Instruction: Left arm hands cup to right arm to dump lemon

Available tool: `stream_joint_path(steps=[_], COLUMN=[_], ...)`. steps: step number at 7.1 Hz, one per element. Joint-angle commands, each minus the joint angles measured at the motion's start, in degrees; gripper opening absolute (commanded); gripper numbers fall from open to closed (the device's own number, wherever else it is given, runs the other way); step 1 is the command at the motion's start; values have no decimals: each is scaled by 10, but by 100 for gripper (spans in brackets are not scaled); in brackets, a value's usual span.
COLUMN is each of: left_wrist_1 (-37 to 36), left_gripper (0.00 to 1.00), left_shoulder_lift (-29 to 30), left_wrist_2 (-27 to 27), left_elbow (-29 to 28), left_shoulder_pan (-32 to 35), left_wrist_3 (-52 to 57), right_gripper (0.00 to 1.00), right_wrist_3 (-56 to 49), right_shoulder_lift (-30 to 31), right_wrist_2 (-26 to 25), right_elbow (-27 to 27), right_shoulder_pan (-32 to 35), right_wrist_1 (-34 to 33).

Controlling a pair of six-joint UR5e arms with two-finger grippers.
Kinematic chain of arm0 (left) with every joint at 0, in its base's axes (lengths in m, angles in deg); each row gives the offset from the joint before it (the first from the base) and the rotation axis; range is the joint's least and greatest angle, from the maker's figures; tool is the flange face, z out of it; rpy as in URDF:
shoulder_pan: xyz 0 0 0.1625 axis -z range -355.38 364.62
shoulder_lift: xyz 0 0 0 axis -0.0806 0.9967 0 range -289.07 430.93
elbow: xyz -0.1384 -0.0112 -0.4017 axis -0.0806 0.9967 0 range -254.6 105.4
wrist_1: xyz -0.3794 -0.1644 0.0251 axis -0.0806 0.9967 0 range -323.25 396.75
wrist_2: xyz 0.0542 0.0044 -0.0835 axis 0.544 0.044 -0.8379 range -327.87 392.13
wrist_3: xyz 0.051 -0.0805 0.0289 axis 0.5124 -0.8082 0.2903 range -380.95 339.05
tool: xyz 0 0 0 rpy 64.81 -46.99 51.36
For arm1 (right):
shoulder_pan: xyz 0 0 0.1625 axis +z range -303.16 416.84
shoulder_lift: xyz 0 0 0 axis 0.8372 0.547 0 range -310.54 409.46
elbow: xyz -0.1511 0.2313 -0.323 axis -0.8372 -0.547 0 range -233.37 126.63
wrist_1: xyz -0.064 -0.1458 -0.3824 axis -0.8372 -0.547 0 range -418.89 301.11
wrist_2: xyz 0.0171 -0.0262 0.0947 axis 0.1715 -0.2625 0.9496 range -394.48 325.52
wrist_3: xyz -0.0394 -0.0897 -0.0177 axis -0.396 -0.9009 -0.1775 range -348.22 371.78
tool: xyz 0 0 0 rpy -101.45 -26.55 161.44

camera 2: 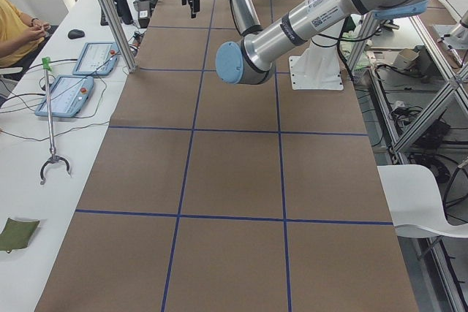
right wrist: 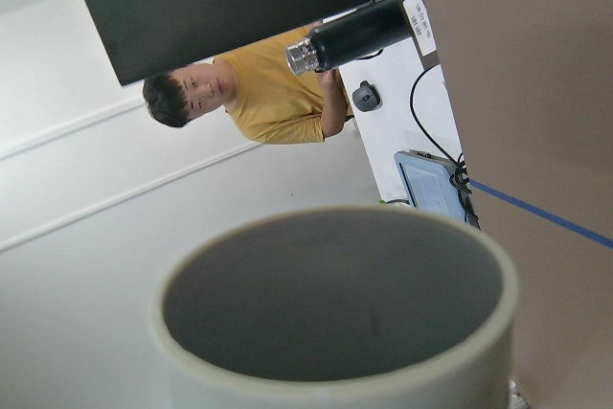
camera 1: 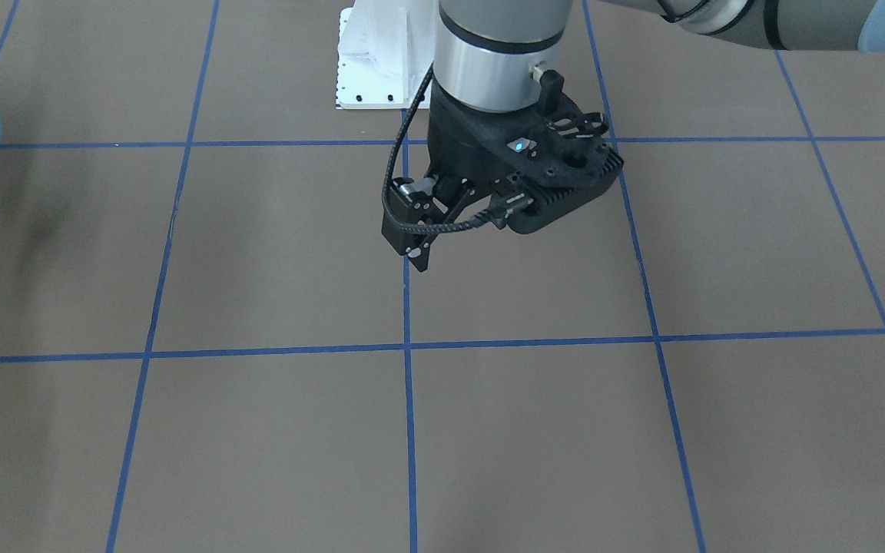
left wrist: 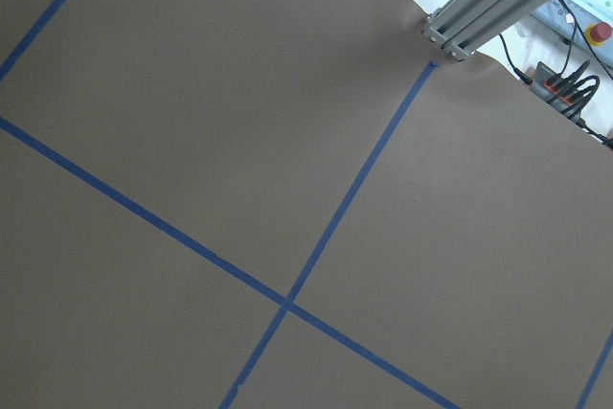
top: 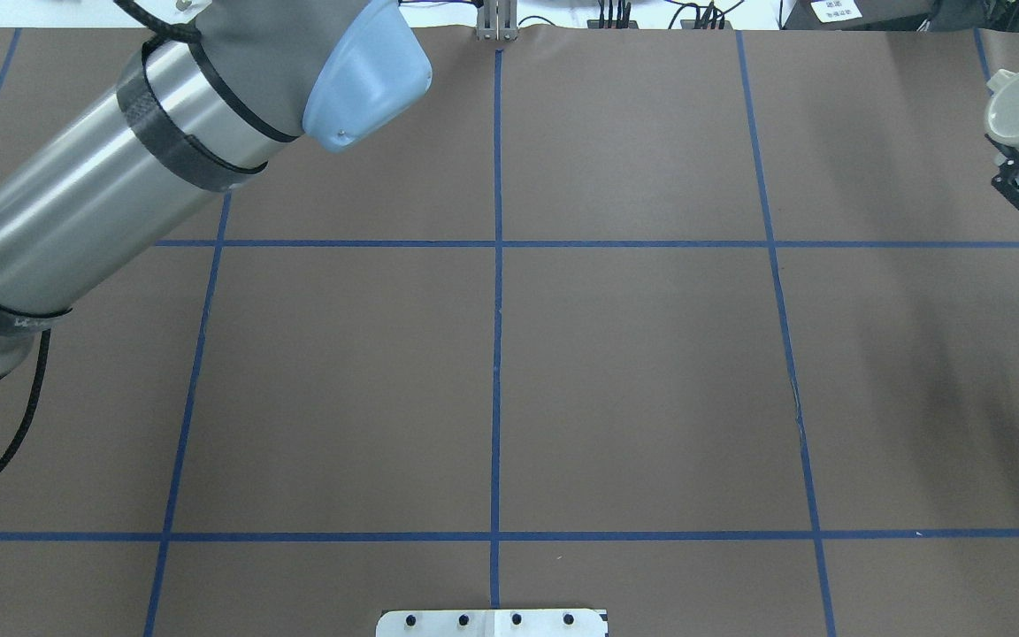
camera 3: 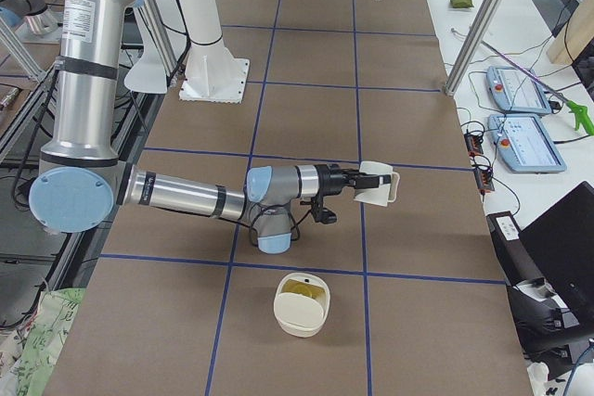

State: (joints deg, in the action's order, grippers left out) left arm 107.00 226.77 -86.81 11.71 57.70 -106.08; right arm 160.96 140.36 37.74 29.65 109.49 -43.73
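Right wrist view: the cup fills the lower middle of the frame, grey inside showing. Exterior right: the right gripper clamps it, tilted, above the table; the lemon lies in 1 cream bowl. Front-facing: left gripper, finger spacing unclear.

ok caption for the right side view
Right gripper holds the tipped cup over the table, with the lemon in a cream container nearby.

The near, large left arm slants down over the brown bench, and its blue elbow cap hangs above the blue tape lines, near a white base. On the white side strip lie two tablets, a grabber stick and a green pouch. A white chair stands on the opposite side.
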Motion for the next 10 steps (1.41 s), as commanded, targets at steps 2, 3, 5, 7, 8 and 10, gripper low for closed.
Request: stream_joint_path(steps=[2,3,5,7,8,10], left_wrist_1=[7,11,34,38,38,38], left_gripper=[100,100,100,100,100,100], left_shoulder_lift=[0,0,1,8,8,8], left_wrist_2=[-2,-2,-2,-2,-2,-2], left_elbow=[-43,-44,-45,-41,-41,-47], left_shoulder_pan=[12,7,-10,-15,-26,-29], left_wrist_3=[27,25,21,20,20,24], right_gripper=[43,43,43,43,43,43], right_wrist_3=[-331,-462,-632,-853,-947,-1051], right_shoulder_lift=[-119,-152,-213,-255,-271,-298], right_wrist_2=[-60,-60,-52,-54,-54,-65], right_elbow=[-1,-4,3,1,2,3], right_shoulder_pan=[-98,-129,-144,-164,-174,-211], right_wrist_1=[-78,-96,-185,-239,-278,-337])
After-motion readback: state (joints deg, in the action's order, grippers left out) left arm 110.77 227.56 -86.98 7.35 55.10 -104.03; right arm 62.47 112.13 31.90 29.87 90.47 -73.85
